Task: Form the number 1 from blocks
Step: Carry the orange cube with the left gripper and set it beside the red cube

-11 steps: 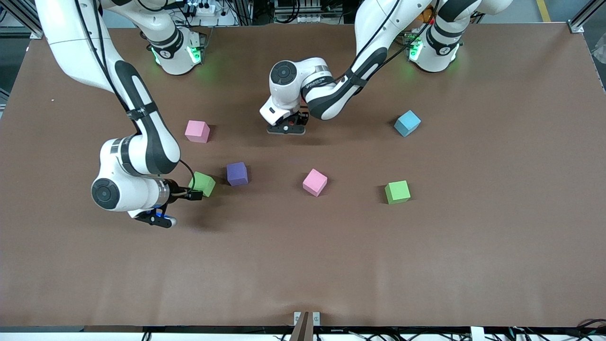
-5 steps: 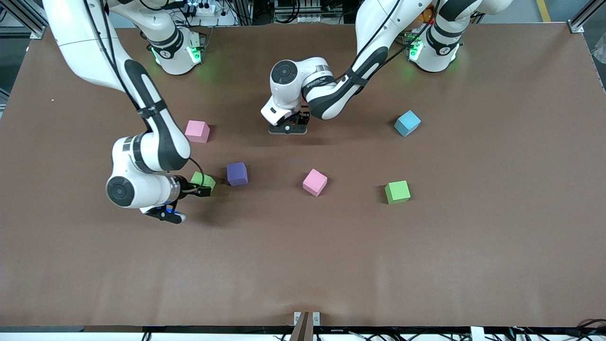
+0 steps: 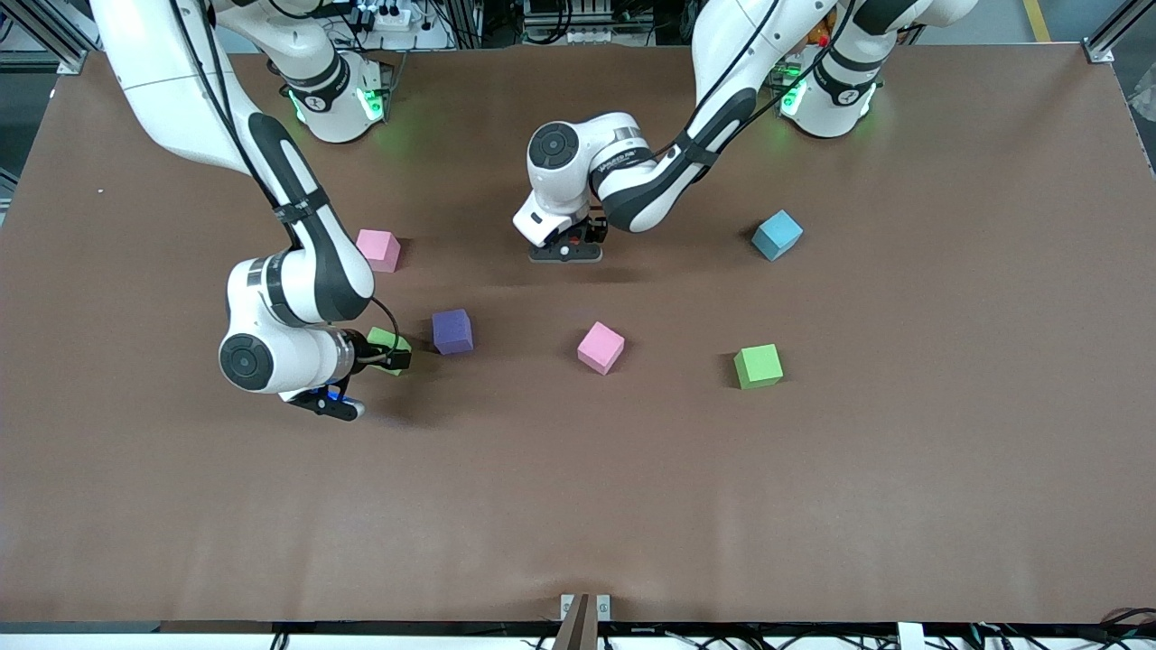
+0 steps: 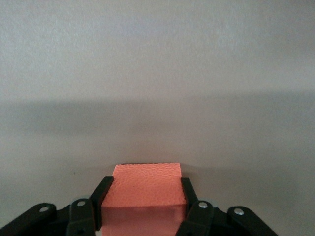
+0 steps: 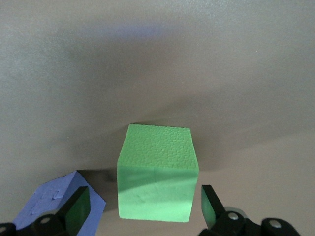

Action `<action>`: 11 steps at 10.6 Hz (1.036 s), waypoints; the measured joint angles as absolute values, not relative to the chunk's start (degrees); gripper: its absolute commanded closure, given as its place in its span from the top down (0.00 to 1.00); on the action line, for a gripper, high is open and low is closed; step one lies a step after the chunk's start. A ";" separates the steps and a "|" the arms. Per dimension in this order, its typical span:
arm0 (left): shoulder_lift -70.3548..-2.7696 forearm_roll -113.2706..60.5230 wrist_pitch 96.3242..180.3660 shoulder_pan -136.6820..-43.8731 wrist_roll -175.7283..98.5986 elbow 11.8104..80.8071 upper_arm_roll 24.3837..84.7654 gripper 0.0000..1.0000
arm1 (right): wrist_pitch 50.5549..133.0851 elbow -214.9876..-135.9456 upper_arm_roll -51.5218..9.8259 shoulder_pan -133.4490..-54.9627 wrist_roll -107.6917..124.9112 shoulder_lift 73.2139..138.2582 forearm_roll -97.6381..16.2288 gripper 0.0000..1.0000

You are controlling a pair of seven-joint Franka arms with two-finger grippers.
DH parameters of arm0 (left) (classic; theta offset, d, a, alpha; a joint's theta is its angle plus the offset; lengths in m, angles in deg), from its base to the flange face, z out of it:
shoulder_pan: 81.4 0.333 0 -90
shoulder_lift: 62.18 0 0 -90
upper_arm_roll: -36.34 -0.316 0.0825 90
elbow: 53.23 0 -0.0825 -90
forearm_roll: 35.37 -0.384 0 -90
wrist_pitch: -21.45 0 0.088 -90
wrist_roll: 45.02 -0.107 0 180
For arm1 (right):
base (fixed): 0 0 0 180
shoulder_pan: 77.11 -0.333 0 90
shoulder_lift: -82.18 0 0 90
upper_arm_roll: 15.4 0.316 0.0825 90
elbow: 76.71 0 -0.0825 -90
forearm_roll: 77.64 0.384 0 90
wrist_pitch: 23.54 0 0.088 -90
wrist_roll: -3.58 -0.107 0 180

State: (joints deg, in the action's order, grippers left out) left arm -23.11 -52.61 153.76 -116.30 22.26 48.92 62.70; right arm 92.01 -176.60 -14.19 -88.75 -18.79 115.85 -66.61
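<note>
My left gripper (image 3: 566, 249) is low over the middle of the table, shut on an orange-red block (image 4: 146, 183), which the hand mostly hides in the front view. My right gripper (image 3: 390, 357) is open, and its fingers (image 5: 212, 205) stand on either side of a green block (image 3: 386, 339) without touching it. That green block (image 5: 156, 172) rests on the table. Beside it lies a purple block (image 3: 452, 331), also showing in the right wrist view (image 5: 49, 204). Loose on the table are two pink blocks (image 3: 377, 250) (image 3: 601, 348), a second green block (image 3: 758, 366) and a light blue block (image 3: 777, 235).
The brown table (image 3: 578, 506) has a wide bare stretch toward the front camera. The two arm bases (image 3: 336, 99) (image 3: 826, 95) stand along the edge farthest from that camera.
My right arm has swung toward the purple block, bringing its open gripper around the green block. My left gripper with the orange-red block has shifted slightly toward the left arm's end.
</note>
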 measured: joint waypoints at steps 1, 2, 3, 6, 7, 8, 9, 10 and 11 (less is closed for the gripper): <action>-23.64 -52.61 153.72 -116.32 22.26 49.92 63.32 0.00 | 92.01 -176.71 -14.20 -88.75 -18.79 115.85 -66.61 1.00; -24.25 -52.61 153.69 -116.33 22.27 50.98 63.82 0.00 | 92.03 -176.88 -14.20 -88.75 -18.79 115.86 -66.61 1.00; -24.91 -52.61 153.64 -116.33 22.27 52.07 64.09 0.00 | 92.04 -177.08 -14.22 -88.75 -18.79 115.93 -66.61 1.00; -26.38 -54.24 153.62 -115.68 22.27 54.09 64.14 0.00 | 92.13 -177.20 -14.27 -88.74 -18.79 116.67 -66.61 1.00; -26.42 -54.60 153.62 -115.48 22.27 54.20 64.13 0.00 | 92.22 -177.21 -14.31 -88.71 -18.79 116.99 -66.61 1.00; -26.42 -54.93 153.62 -115.45 22.27 54.27 64.14 0.00 | 92.74 -177.21 -14.38 -88.65 -18.79 117.34 -66.61 0.83; -26.42 -55.07 153.62 -115.45 22.27 54.40 64.18 0.00 | 93.28 -177.21 -14.51 -88.51 -18.79 117.57 -66.61 0.57; -26.43 -55.11 153.71 -115.45 22.27 54.70 64.21 0.00 | 93.57 -177.21 -14.60 -88.38 -18.79 117.78 -66.61 0.27; -26.53 -55.18 154.05 -115.43 22.27 55.06 64.23 0.00 | 93.67 -177.21 -14.62 -88.35 -18.79 117.99 -66.61 0.03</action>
